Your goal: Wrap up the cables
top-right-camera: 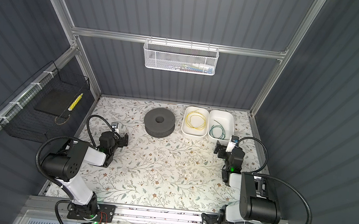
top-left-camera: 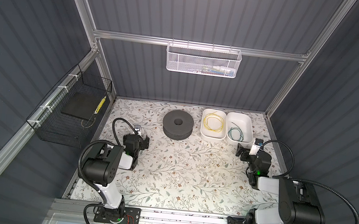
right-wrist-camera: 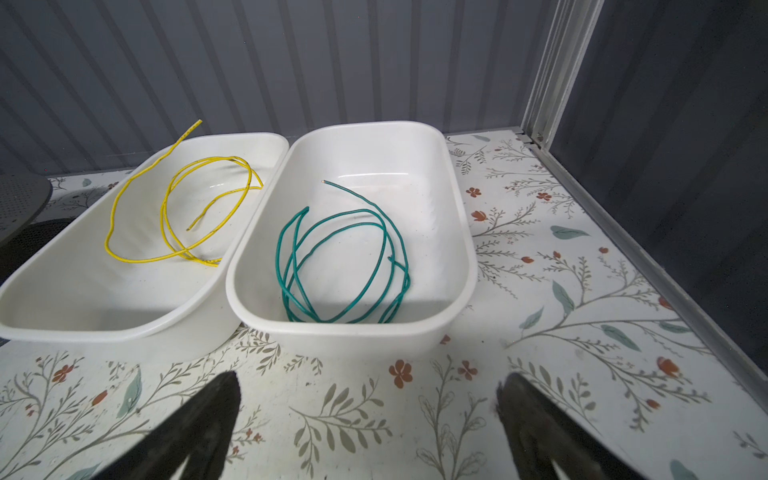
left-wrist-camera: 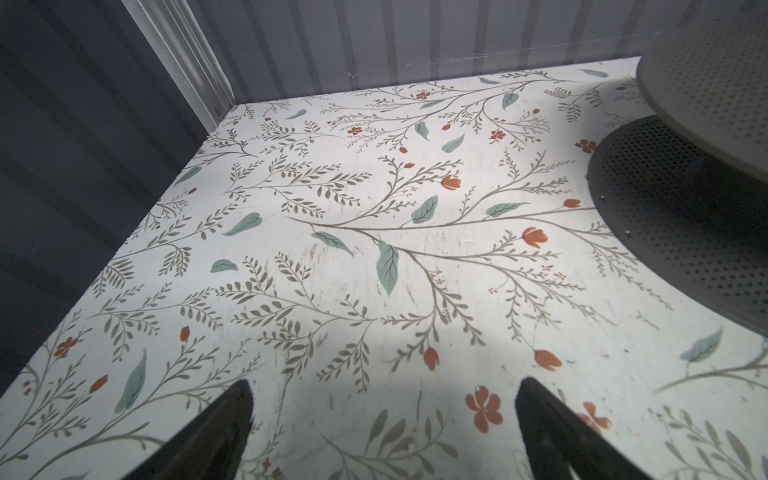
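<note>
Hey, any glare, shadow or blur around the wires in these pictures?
Right wrist view: yellow wire and green wire sharp, glints inside the white bins. Left wrist view: spool blurred at its near flange, shadow beneath. In both top views: evenly lit table, wires tiny but distinct.

Thin bright yellow insulated wire (right-wrist-camera: 141, 262): loose, not wound on anything. Curls into a few wide, springy, overlapping loops. Lies inside white oblong plastic tub (right-wrist-camera: 124, 332), loops resting on tub floor and leaning on walls. One end sticks up above tub's far rim; other end lies inside loops.
</note>
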Robot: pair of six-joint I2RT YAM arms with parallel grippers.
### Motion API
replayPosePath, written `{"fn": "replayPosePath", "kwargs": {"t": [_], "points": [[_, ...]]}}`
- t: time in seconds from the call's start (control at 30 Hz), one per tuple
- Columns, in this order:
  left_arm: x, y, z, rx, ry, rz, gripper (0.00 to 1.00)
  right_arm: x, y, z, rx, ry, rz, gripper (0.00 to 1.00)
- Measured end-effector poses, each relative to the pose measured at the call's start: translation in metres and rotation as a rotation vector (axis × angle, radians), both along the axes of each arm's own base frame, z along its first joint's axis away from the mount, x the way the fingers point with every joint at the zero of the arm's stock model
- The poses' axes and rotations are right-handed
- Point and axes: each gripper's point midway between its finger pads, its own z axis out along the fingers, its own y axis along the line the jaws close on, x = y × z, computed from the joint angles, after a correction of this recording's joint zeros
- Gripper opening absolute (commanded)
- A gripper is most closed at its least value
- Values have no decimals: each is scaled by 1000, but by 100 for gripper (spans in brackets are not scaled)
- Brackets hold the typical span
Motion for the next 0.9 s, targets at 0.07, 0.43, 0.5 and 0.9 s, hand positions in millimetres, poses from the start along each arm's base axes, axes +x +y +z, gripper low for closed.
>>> {"fn": "replayPosePath", "kwargs": {"t": [0.07,0.43,0.5,0.9], "points": [[0,0,0,0,0,0,99,0,1,0,-5,-2,-3,99],[0,0,0,0,0,0,99,1,1,4,-13,-15,-16,99],[0,0,0,0,0,0,100,1,1,4,-13,-16,-16,99],[0,0,0,0,0,0,99,1,-1,3,-15,-13,-26,99]]}}
